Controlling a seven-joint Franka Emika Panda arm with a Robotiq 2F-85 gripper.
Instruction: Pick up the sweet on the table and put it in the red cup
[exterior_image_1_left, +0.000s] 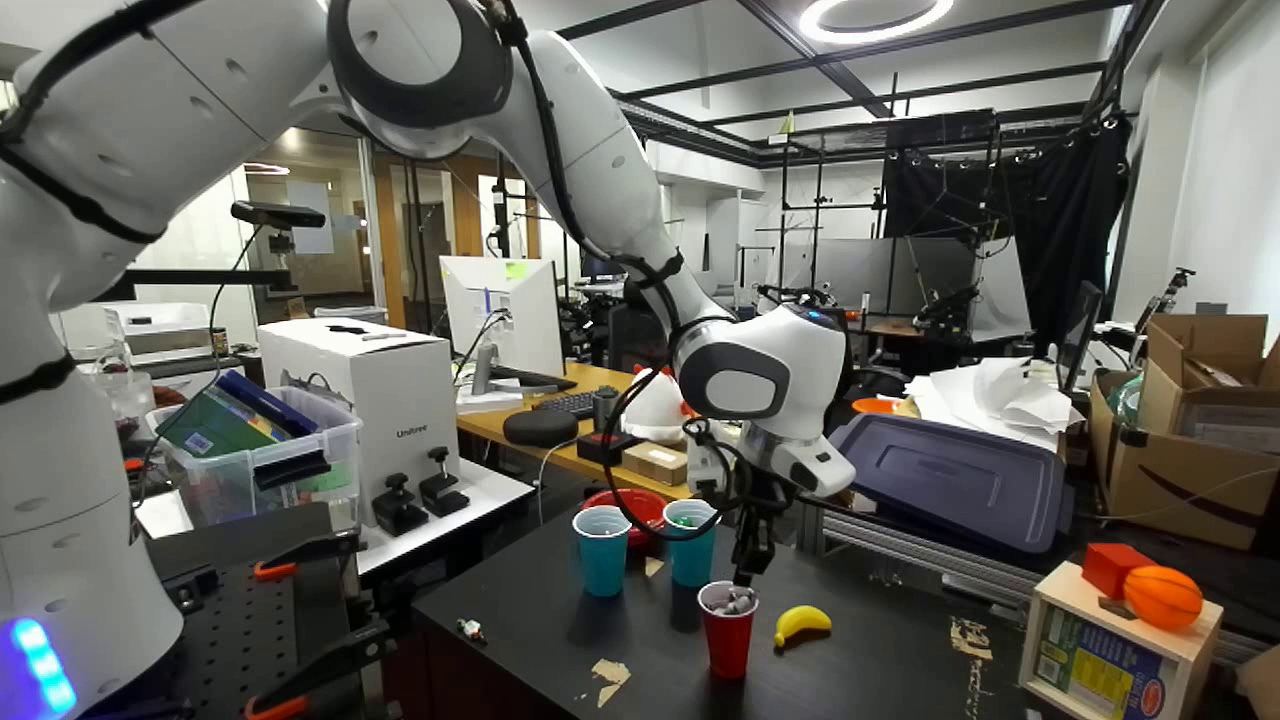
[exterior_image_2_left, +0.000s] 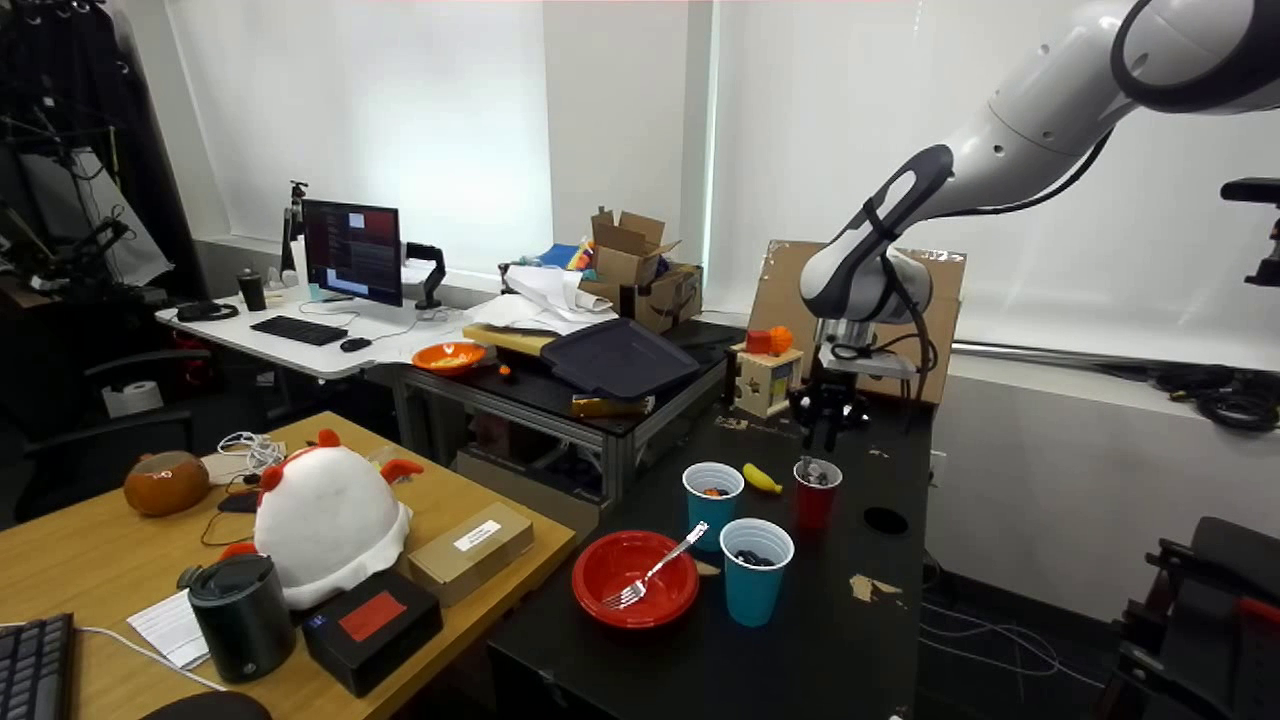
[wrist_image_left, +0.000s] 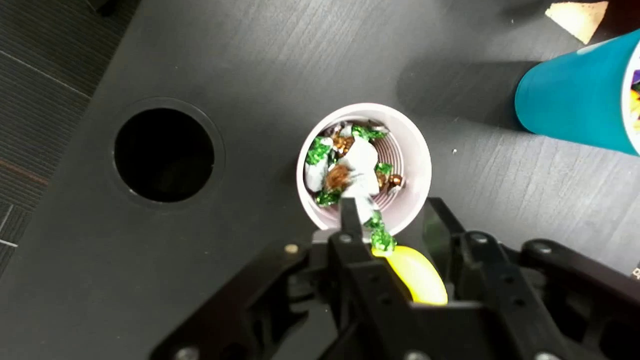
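Observation:
The red cup (exterior_image_1_left: 729, 640) stands upright on the black table, also in an exterior view (exterior_image_2_left: 814, 505), and from above in the wrist view (wrist_image_left: 417, 165). Several wrapped sweets (wrist_image_left: 345, 167) lie in it, white with green or brown ends. My gripper (wrist_image_left: 394, 210) is open just above the cup's rim. A white sweet with a green end (wrist_image_left: 382, 239) shows beside one finger, across the near rim; the other finger is apart from it. I cannot tell whether it touches the finger. A small wrapped piece, seemingly a sweet (exterior_image_1_left: 470, 629), lies near the table edge.
A yellow toy banana (exterior_image_1_left: 802, 624) lies beside the red cup. Two teal cups (exterior_image_1_left: 602, 550) (exterior_image_1_left: 690, 545) and a red bowl with a fork (exterior_image_2_left: 635, 580) stand nearby. A round hole (wrist_image_left: 164, 155) opens in the table. A wooden box (exterior_image_1_left: 1120, 640) stands at the far end.

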